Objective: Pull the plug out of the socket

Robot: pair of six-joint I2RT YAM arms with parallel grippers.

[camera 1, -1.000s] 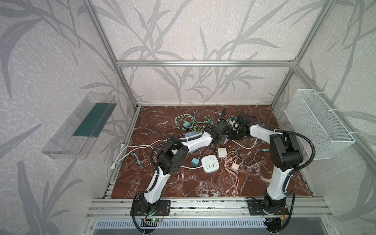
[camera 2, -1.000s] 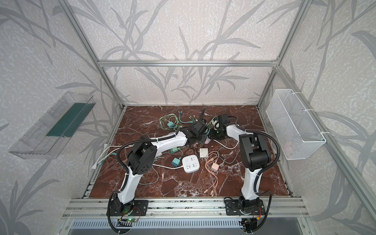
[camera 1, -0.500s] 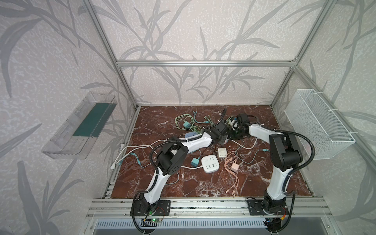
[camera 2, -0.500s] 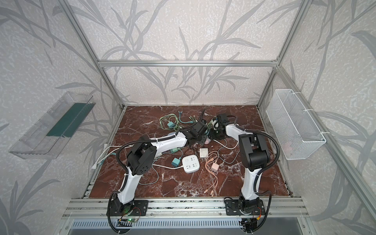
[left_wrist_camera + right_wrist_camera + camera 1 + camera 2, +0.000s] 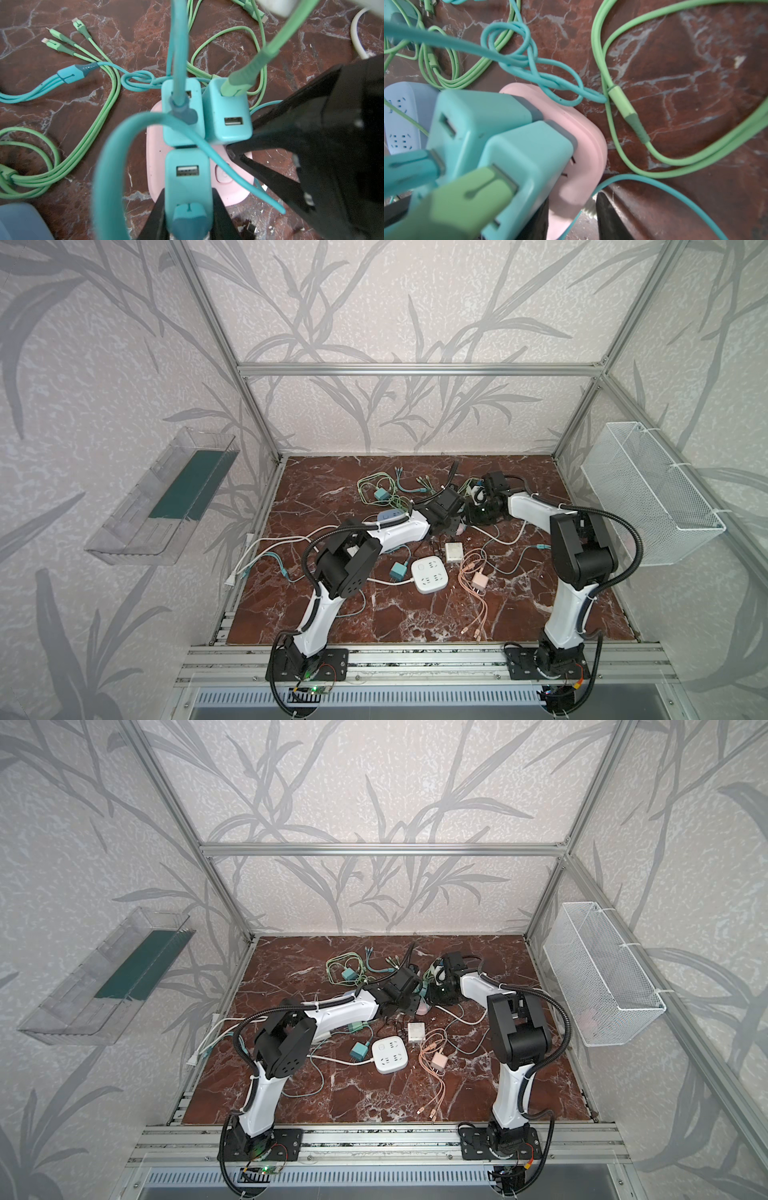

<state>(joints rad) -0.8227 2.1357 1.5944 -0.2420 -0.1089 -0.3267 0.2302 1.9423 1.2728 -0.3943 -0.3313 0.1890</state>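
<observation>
A pink socket point(image 5: 223, 178) lies on the marble floor with three teal charger plugs standing in it. My left gripper point(image 5: 188, 197) is shut on the nearest teal plug point(image 5: 187, 166), one black finger pressed on each side of it. The other two plugs point(image 5: 227, 116) carry a teal and a green cable. My right gripper point(image 5: 571, 218) is shut on a corner of the pink socket point(image 5: 577, 158), and its black body shows beside the socket in the left wrist view. In both top views the two grippers meet at the back centre over the socket point(image 5: 459, 530) point(image 5: 422, 1009).
Green and teal cables point(image 5: 376, 489) tangle behind the socket. A blue power strip point(image 5: 390, 516) lies under my left arm. A white power strip point(image 5: 430, 573), a white cube adapter point(image 5: 454, 551), a teal charger point(image 5: 398, 570) and a pink charger point(image 5: 480, 581) lie nearer the front.
</observation>
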